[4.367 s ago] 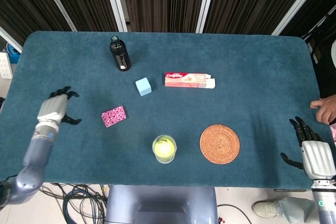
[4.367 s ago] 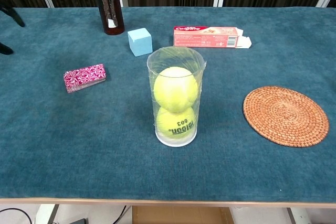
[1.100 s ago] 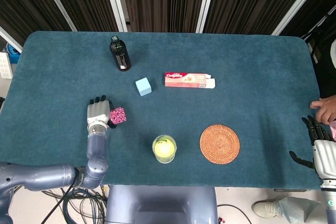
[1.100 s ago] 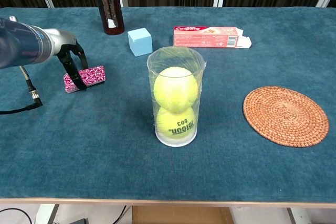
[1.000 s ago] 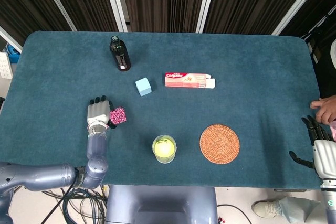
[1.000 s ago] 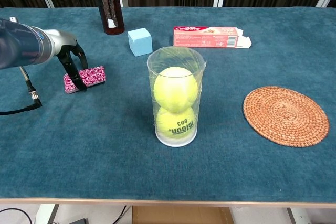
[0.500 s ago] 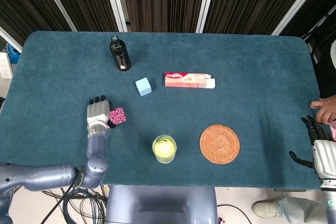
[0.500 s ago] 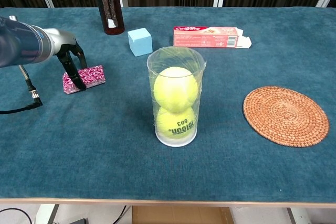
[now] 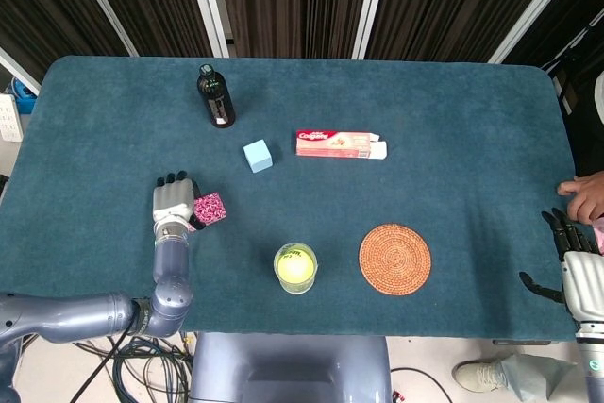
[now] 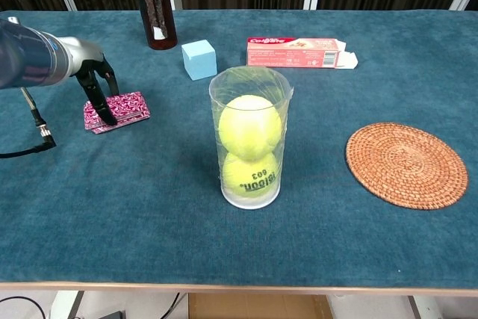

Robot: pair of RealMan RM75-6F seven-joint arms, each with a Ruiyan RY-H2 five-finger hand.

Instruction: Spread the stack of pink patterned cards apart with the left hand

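Gripping the upper cards: the left hand (image 10: 95, 84) reaches in from the left edge of the chest view, its dark fingers (image 10: 103, 112) pointing down onto the left part of the pink patterned cards (image 10: 119, 110).
Left hand state: thumb and finger grip the upper cards at their front and back edges, and nothing is lifted.
Cards location: lying flat on the tabletop (image 9: 453, 139), left of centre, in front of the light blue cube (image 9: 257, 155); in the head view the cards (image 9: 209, 207) show just right of the left hand (image 9: 173, 201), partly under it.
Cards shape: in the chest view the edges look slightly offset, so the pile is no longer quite square.
Right hand: the right hand (image 9: 574, 266) sits at the tabletop's near right corner, fingers apart, holding nothing.
Bottle: a dark bottle (image 10: 155, 4) stands upright behind the cube (image 10: 199, 59).
Toothpaste box: a toothpaste box (image 10: 301, 51) lies flat with its right flap open.
Tube: a clear tube (image 10: 249, 137) stands upright, holding two tennis balls (image 10: 252, 126), one on the other.
Coaster: a woven round coaster (image 10: 406, 164) lies right of the tube.
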